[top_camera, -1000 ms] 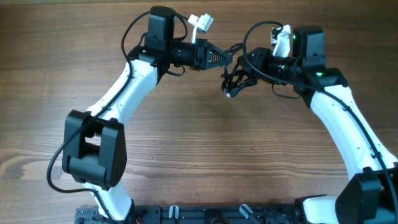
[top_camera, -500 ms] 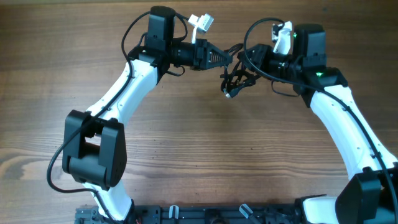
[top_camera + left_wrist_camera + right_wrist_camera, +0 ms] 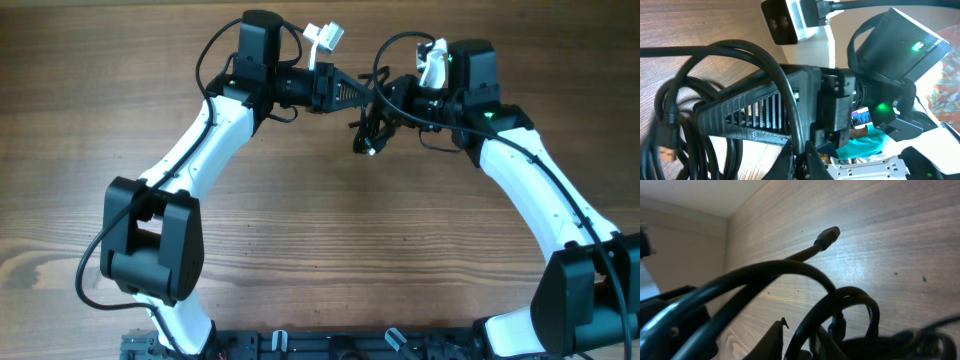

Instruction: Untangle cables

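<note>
The cables [image 3: 372,128] are a small black tangle hanging between my two grippers at the far middle of the wooden table, with a plug end [image 3: 367,150] at the bottom. My left gripper [image 3: 366,94] points right and is shut on one black cord [image 3: 786,95] that rises from its tips [image 3: 801,152]. My right gripper [image 3: 386,100] points left, almost touching the left one. It is closing on a looping cord [image 3: 812,312] at its tips [image 3: 802,342]. A loose plug [image 3: 827,236] sticks out beyond. More loops [image 3: 670,115] hang at the left.
The right gripper's ribbed black finger [image 3: 752,115] fills the middle of the left wrist view. A white camera plug [image 3: 324,36] sits on the left wrist. A black rail [image 3: 340,344] runs along the near table edge. Both white arms reach in from the near corners.
My right arm has moved left toward the left gripper, and the tangle has shifted slightly left with it. The left arm has not moved.
</note>
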You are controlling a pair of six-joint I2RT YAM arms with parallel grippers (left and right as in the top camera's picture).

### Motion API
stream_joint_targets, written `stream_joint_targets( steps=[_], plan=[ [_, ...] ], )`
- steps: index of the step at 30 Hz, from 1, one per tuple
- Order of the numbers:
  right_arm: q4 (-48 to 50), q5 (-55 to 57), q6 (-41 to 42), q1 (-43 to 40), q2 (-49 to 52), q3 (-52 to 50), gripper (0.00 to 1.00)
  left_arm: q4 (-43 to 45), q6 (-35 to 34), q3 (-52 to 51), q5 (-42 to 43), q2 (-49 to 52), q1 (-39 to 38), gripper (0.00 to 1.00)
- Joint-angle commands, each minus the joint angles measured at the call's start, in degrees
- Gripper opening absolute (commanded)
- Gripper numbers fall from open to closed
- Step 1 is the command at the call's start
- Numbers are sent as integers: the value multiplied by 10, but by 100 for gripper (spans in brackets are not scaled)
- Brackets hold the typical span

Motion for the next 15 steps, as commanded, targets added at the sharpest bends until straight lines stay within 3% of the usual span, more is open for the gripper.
stream_joint_targets(
  steps=[1,3,15],
  plan=[
    [11,-11,7,-5,4,5,8,2,-1,3,6,-22,2,4],
    [15,-3,7,-18,3,5,4,-10,-1,3,-10,-22,2,4],
    [70,57,39,-164,-2,5,4,-152,23,3,-123,-22,2,4]
  ],
)
